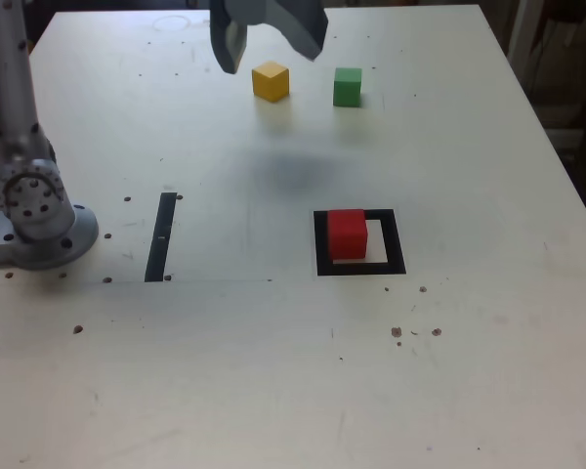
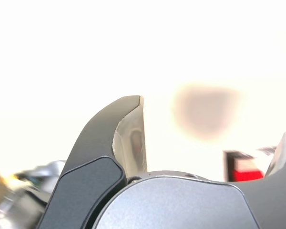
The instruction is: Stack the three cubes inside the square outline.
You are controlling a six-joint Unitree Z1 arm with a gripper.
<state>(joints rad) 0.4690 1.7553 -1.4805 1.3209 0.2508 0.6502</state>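
We find the red cube (image 1: 348, 234) sitting inside the square outline (image 1: 359, 266), toward its nine o'clock side, as the stack's base. Our gripper (image 1: 271, 47) hangs empty above the table with its jaws spread wide, the yellow cube (image 1: 271, 81) at its six o'clock and the green cube (image 1: 347, 86) just beyond. All three are matte, sharp-edged blocks on a pale, speckled tabletop (image 1: 273, 381).
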